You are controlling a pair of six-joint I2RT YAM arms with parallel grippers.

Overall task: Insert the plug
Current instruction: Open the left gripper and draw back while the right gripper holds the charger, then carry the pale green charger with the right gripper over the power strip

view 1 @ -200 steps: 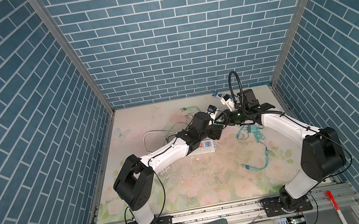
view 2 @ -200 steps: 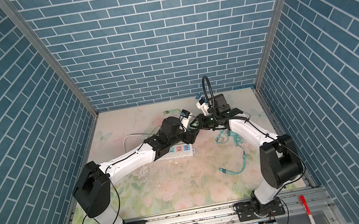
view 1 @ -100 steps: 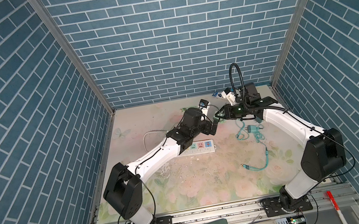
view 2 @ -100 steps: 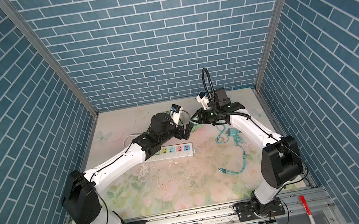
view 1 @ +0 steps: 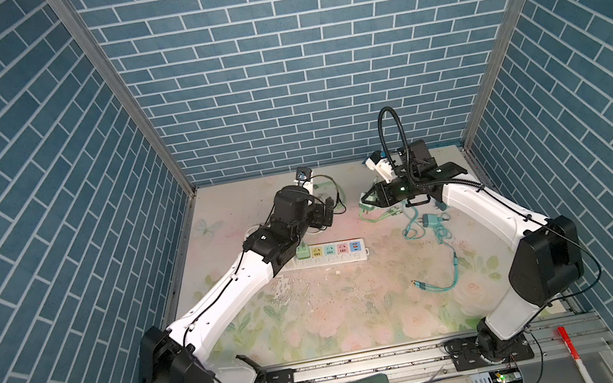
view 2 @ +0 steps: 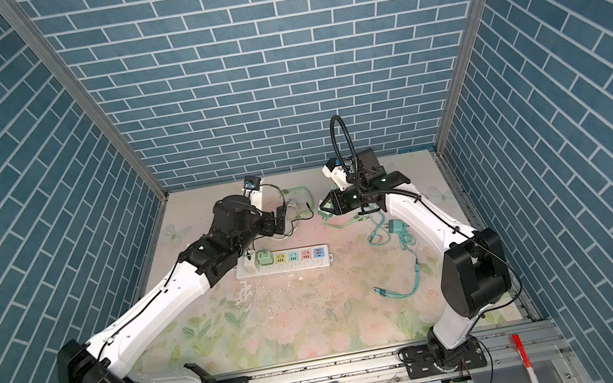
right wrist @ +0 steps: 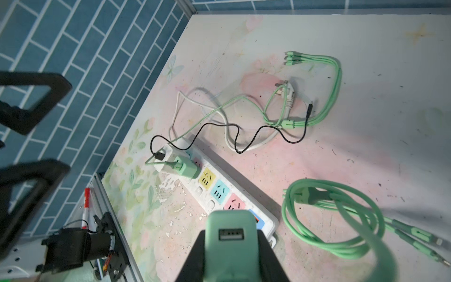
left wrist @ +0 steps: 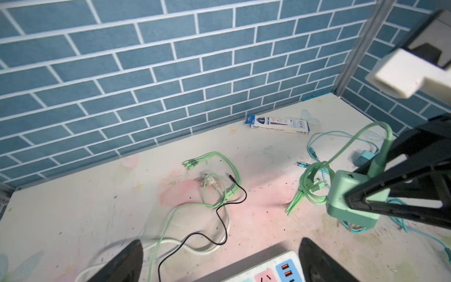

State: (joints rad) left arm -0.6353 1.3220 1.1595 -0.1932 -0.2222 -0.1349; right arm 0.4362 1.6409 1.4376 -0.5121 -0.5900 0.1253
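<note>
Blue brick-patterned walls close in a floral-printed bench (view 1: 359, 318) on three sides. Toward the left rear of the bench, the left gripper (view 1: 326, 214) hangs above the surface with its jaws spread wide and nothing between them. In the left wrist view its two dark fingertips (left wrist: 122, 263) frame bare bench and a corner of the power strip (left wrist: 273, 271). Just beyond that gripper, toward the rear edge, lies a loose tangle: a white cord (right wrist: 229, 144), a thin black lead (right wrist: 244, 136) and a green multi-head cable (right wrist: 327, 97), all crossing one another. The power strip lies flat near the middle of the bench, a little left of centre, its length parallel to the front edge. A mint adapter (view 2: 264, 257) is seated in the leftmost coloured socket, and the yellow, blue and pink sockets beside it are free. Right of the strip's far end and closer to the rear edge, the right gripper (view 1: 367, 201) is clamped on the plug (right wrist: 229, 241), a mint-green charger block with a USB port on its face. The jaws press on two opposite sides of the block. The plug is held off the bench, well apart from the strip and in no socket. The plug's cable (left wrist: 353, 136) arcs up from the block and drops to a coil (right wrist: 329, 219) lying on the bench beside it. Further right a teal charger (view 1: 431, 220) lies with its cable trailing toward the front edge and curling back left. A pen box (left wrist: 278, 124) rests against the rear wall.
</note>
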